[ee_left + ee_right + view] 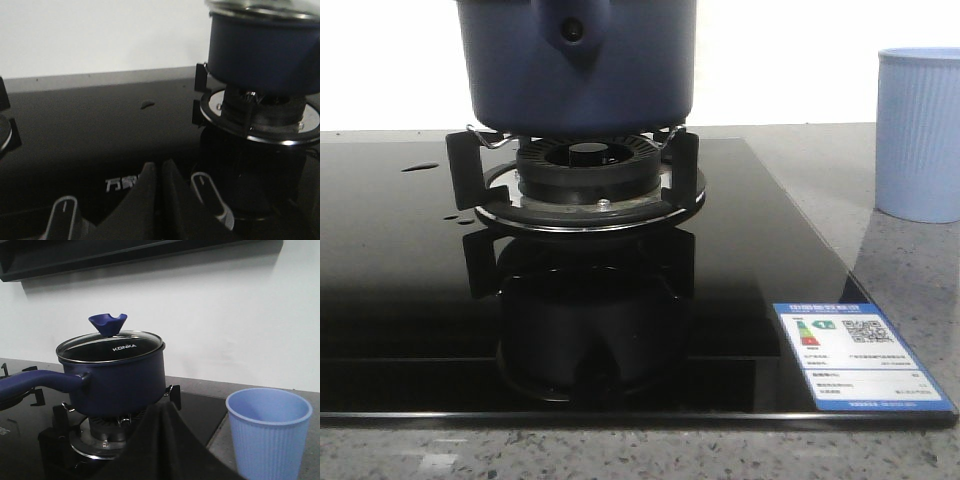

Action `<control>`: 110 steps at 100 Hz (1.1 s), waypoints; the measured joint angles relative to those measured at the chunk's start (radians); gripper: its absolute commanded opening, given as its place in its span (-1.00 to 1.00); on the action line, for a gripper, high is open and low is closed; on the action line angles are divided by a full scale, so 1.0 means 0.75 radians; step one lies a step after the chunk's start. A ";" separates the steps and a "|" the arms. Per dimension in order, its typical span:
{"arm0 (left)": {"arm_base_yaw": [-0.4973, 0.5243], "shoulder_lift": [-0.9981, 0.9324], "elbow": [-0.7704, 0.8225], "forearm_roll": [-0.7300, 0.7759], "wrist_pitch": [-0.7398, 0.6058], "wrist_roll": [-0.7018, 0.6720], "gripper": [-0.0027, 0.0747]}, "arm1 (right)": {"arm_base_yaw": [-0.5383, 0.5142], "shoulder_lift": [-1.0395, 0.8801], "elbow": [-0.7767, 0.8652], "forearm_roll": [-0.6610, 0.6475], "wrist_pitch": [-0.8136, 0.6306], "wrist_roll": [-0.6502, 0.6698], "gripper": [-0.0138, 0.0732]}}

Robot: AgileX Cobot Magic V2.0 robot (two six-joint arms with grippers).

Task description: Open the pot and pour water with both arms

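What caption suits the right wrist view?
Lidded dark navy-blue pot on the gas burner, light blue ribbed cup beside the hob.

Light was even and bright on the white wall, the glossy black cooktop mirrored the burner, and the left wrist view was dim and soft.

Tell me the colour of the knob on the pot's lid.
Dark blue knob, clearest in the right wrist view.

The pot sits on the burner, its glass lid on, blue knob up, handle sticking sideways. A ribbed cup stands apart on the counter. The right pincer is closed.
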 measured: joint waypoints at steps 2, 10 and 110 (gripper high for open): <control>0.000 0.000 0.023 0.006 -0.017 -0.010 -0.98 | 0.000 0.000 0.000 0.000 0.000 0.000 -0.84; 0.000 0.000 0.096 0.015 -0.096 -0.028 -0.98 | 0.000 0.000 0.000 0.000 0.000 0.000 -0.84; 0.305 -0.180 0.103 -0.001 0.250 -0.039 -0.98 | 0.000 0.000 0.000 0.000 0.000 0.000 -0.84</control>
